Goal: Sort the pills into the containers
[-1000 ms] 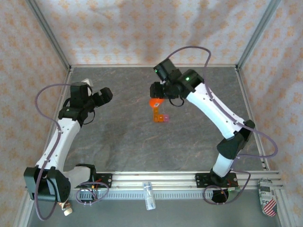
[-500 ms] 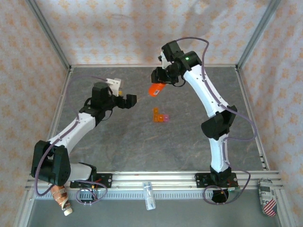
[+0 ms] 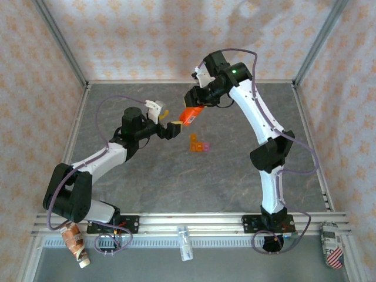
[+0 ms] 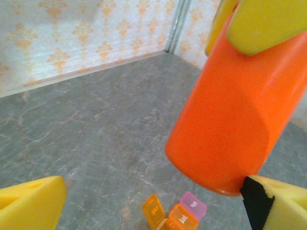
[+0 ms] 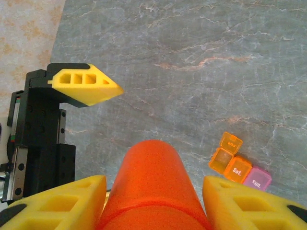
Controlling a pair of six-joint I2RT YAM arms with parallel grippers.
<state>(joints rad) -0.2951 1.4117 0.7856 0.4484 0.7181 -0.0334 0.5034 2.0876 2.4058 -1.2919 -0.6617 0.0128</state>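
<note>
left gripper (image 3: 167,119): 2 yellow fingers with hollow cells on black mounts, spread wide apart, with nothing clamped between them.
containers (image 3: 198,144): a tiny translucent plastic box of joined orange and pink compartments. The lids are printed "Sat." and "Sun.", and 1 orange lid is flipped up. It lies flat on the table, just right of the left gripper and under the right gripper's load.
orange bottle (image 3: 190,115): a smooth, glossy cylinder, tilted and clear of the table. Its lower end sits just beside 1 left fingertip; contact cannot be told.
right gripper (image 3: 198,104): 2 yellow fingers clamped on opposite sides of the orange bottle.
table (image 3: 147,176): a flat, matte grey slab with pale marble veining.
rail (image 3: 194,222): ribbed aluminium along the near edge.
walls (image 3: 147,35): wrinkled peach cloth with a repeated orange motif, between aluminium posts (image 3: 61,44).
</note>
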